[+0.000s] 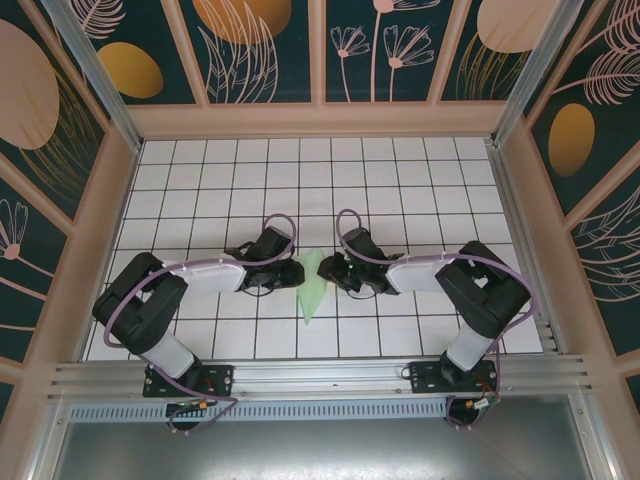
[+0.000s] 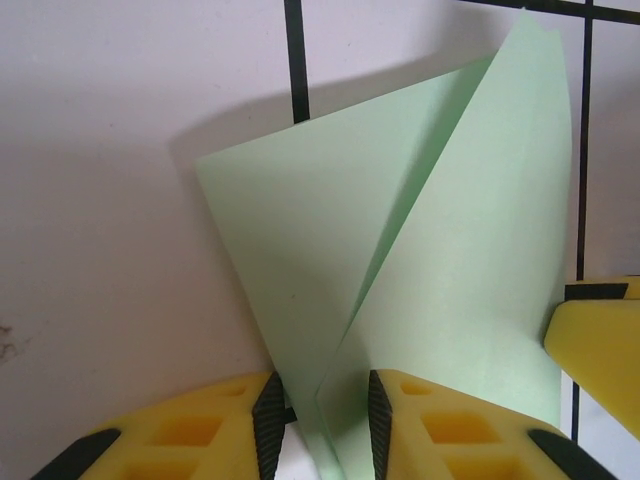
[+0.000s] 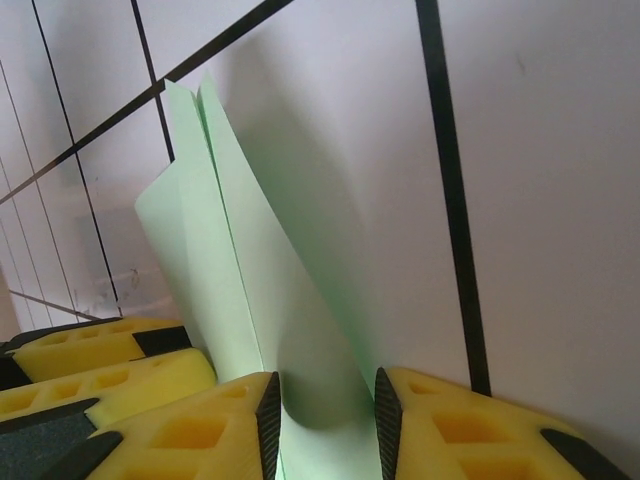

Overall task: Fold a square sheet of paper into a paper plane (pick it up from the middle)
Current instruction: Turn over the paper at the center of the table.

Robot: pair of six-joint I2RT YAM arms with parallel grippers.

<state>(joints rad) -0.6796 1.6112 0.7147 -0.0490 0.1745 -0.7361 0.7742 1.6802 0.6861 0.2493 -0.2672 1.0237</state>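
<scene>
Left gripper [image 2: 322, 428] first: moulded yellow plastic fingers [image 2: 230, 390] with hollow cells, faced with ribbed black pads. Set at a slim gap around the lower end of the paper plane [image 2: 450, 260]; cannot tell whether pinching or merely bracketing it. Facing it fingertip to fingertip, the right gripper [image 3: 325, 425], same yellow-and-black build, part open around a curled fold of that paper, both pads apart. Between the two sets of fingers and beyond them: thin, matte, pale mint-green paper, plain, sharply creased into two flaps narrowing to a point. Under the fingers, a smooth white table [image 1: 400, 180] ruled with black grid lines. Behind the wrists, past the arm bases, a ribbed aluminium rail [image 1: 320, 375]. Farther out, dark teal wall panels [image 1: 350, 50] printed with pale leaf outlines and orange discs.
</scene>
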